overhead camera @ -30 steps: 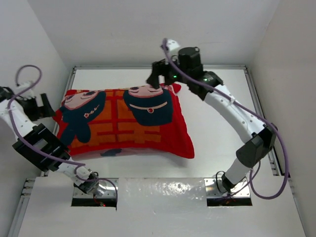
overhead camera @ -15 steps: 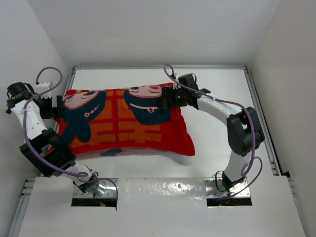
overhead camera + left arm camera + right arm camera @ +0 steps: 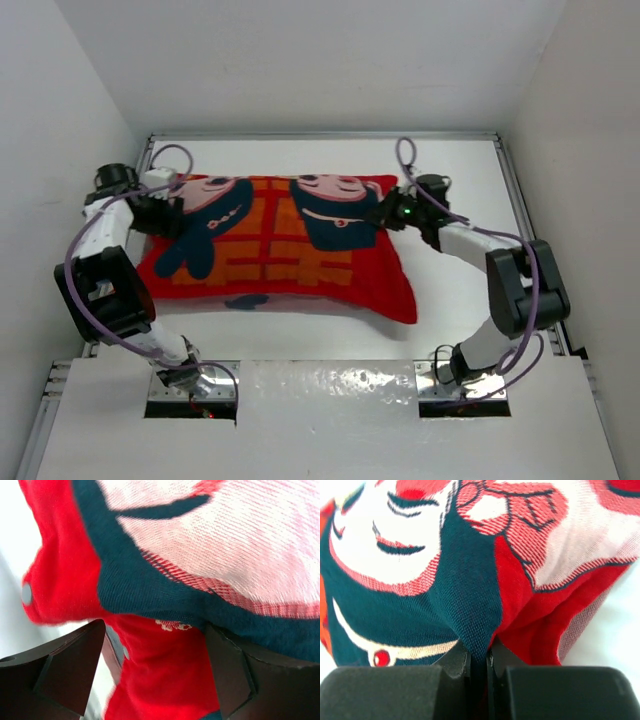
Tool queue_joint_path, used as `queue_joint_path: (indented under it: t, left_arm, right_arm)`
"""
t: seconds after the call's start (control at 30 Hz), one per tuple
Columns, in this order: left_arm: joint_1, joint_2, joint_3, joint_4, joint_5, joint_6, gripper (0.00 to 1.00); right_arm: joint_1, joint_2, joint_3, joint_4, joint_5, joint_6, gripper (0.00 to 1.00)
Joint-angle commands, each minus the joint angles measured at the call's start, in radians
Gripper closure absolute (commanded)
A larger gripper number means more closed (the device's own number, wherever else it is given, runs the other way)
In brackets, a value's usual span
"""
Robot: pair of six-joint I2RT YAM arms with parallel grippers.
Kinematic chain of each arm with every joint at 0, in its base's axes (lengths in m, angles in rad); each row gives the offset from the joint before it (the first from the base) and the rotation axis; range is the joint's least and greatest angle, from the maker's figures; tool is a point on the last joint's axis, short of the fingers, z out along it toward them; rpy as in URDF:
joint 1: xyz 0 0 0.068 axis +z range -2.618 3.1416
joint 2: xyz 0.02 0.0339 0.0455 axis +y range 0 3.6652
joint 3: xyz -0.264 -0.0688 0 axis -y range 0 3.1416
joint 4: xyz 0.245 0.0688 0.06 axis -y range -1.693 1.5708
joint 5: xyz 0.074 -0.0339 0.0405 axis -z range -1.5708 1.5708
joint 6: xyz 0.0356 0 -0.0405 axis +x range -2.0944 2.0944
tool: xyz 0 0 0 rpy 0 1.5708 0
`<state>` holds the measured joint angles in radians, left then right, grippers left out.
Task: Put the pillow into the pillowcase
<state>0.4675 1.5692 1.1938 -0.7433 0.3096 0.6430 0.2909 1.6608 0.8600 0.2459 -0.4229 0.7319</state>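
The pillowcase (image 3: 280,240) lies plump across the table, bright red with cartoon faces, dark blue hair and orange lattice. The pillow is hidden; no white cushion shows anywhere. My right gripper (image 3: 385,215) is at the case's right end, shut on a fold of blue and red cloth (image 3: 470,595), with the jaws (image 3: 479,655) pinched tight on it. My left gripper (image 3: 160,212) sits at the case's far left corner. Its jaws (image 3: 155,640) stand wide, with red cloth (image 3: 165,675) bulging between them and a gap beside the left finger (image 3: 70,665).
The white table (image 3: 450,320) is boxed in by white walls at left (image 3: 60,120), right (image 3: 590,150) and back. Metal rails run along its sides. Purple cables loop off both arms near the case's ends.
The right gripper dropped to the case's right end and shut on the cloth. The left gripper moved in around the left corner. The case shifted to the right.
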Motion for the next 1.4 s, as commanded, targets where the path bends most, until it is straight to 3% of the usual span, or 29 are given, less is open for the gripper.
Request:
queue_joint_path:
  t: [0.0, 0.1, 0.13, 0.2, 0.27, 0.33, 0.4, 0.5, 0.6, 0.77, 0.87, 1.07, 1.23, 1.37]
  left_arm:
    - [-0.165, -0.023, -0.042, 0.050, 0.114, -0.019, 0.21]
    - [-0.285, -0.037, -0.036, 0.065, 0.158, -0.046, 0.20]
    - [-0.300, -0.035, -0.033, 0.073, 0.180, -0.061, 0.20]
    - [-0.320, -0.015, -0.008, 0.090, 0.190, -0.100, 0.20]
    - [-0.323, 0.024, 0.021, 0.084, 0.169, -0.123, 0.20]
    - [-0.323, 0.046, 0.075, 0.071, 0.134, -0.125, 0.20]
    - [-0.323, 0.054, 0.136, 0.058, 0.097, -0.123, 0.15]
    - [-0.296, 0.045, 0.266, 0.045, -0.006, -0.166, 0.07]
    - [-0.238, 0.041, 0.444, -0.008, -0.067, -0.229, 0.01]
    - [-0.190, 0.078, 0.685, -0.151, -0.289, -0.230, 0.00]
    - [-0.187, 0.065, 0.682, -0.180, -0.372, -0.223, 0.00]
    - [-0.187, -0.014, 0.529, -0.130, -0.337, -0.255, 0.00]
    - [-0.187, -0.021, 0.510, -0.122, -0.331, -0.261, 0.00]
    - [-0.187, -0.018, 0.509, -0.119, -0.334, -0.261, 0.00]
  right_arm:
    - [-0.175, -0.085, -0.082, 0.007, 0.050, 0.024, 1.00]
    - [-0.330, -0.108, -0.030, -0.127, 0.009, -0.066, 1.00]
    - [-0.340, -0.102, 0.006, -0.188, 0.009, -0.168, 0.99]
    - [-0.348, -0.072, 0.141, -0.370, 0.007, -0.280, 0.74]
    - [-0.348, -0.044, 0.256, -0.475, -0.011, -0.405, 0.37]
    - [-0.348, -0.047, 0.312, -0.601, 0.021, -0.465, 0.25]
    - [-0.348, -0.099, 0.361, -0.675, 0.128, -0.483, 0.01]
    - [-0.351, -0.198, 0.404, -0.750, 0.386, -0.473, 0.01]
    - [-0.371, -0.274, 0.465, -0.831, 0.520, -0.476, 0.01]
    - [-0.375, -0.377, 0.453, -0.853, 0.618, -0.514, 0.01]
    - [-0.375, -0.435, 0.387, -0.833, 0.630, -0.520, 0.01]
    - [-0.375, -0.501, 0.264, -0.772, 0.651, -0.459, 0.01]
    - [-0.375, -0.529, 0.226, -0.738, 0.771, -0.364, 0.01]
    - [-0.375, -0.567, 0.198, -0.706, 0.774, -0.374, 0.01]
